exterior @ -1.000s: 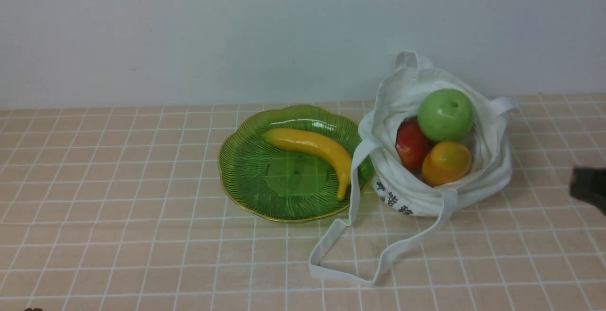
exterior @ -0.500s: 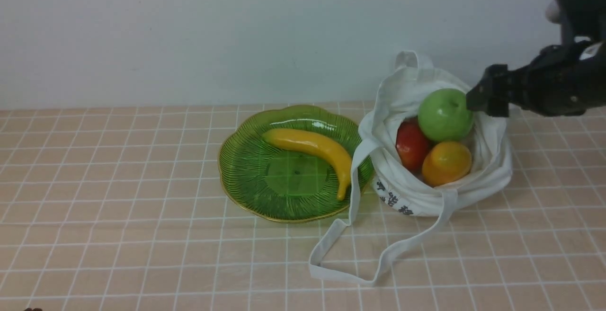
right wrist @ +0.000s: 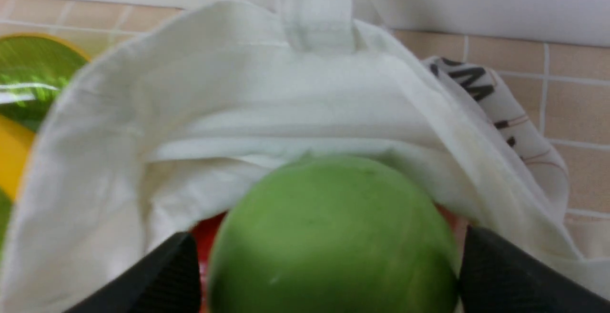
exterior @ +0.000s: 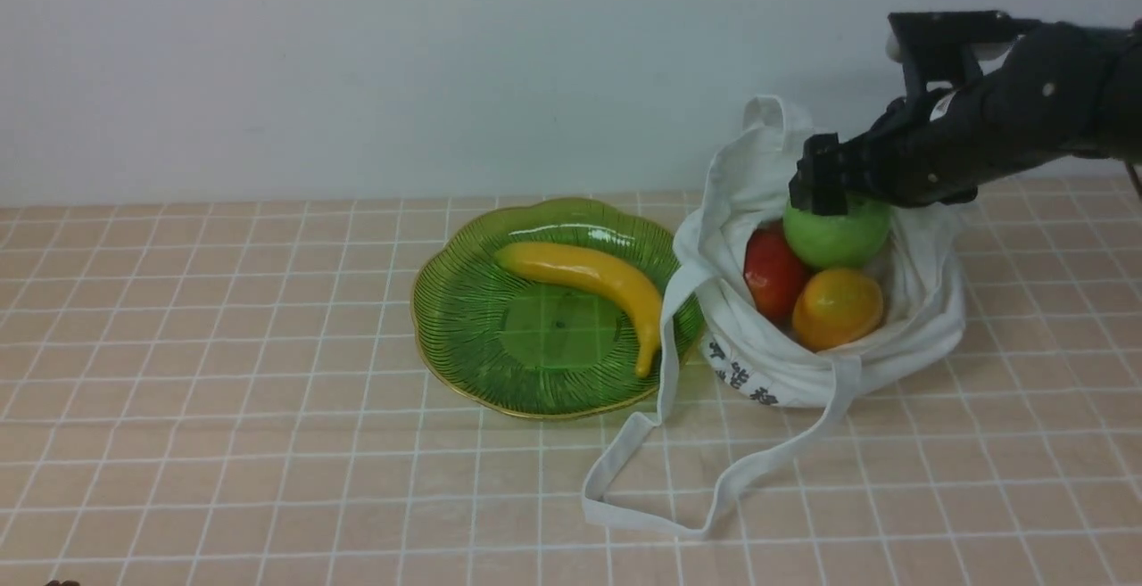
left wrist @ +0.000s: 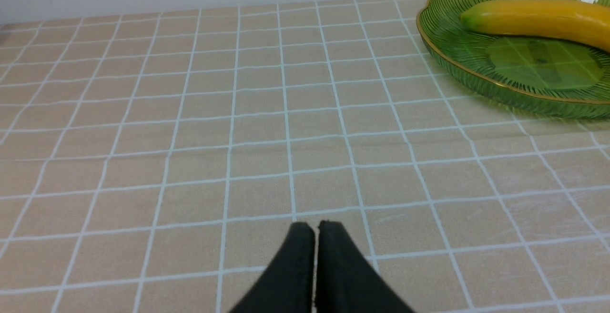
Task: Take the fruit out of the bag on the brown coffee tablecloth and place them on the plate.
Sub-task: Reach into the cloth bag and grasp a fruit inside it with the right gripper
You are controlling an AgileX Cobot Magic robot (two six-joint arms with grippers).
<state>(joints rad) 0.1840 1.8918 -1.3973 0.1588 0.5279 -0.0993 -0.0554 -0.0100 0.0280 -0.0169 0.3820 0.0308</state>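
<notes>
The white bag (exterior: 919,309) stands open on the brown coffee tablecloth (exterior: 223,390), right of the green plate (exterior: 464,327). It holds a green apple (exterior: 839,238) on top, a red apple (exterior: 774,272) and an orange fruit (exterior: 837,308); no peach shows. My right gripper (exterior: 834,193) is open, its jaws astride the green apple (right wrist: 333,237) inside the bag's mouth (right wrist: 286,94); one finger touches it. My left gripper (left wrist: 314,227) is shut and empty, low over the cloth, left of the plate (left wrist: 452,51).
A yellow banana (exterior: 589,278) lies on the plate and also shows in the left wrist view (left wrist: 533,17). The bag's long strap (exterior: 678,497) trails forward over the cloth. A white wall stands right behind the bag.
My right arm has swung in from the right edge, gone up and over, and come down onto the green apple. The fruit in the bag has shifted slightly. The left arm is still.
</notes>
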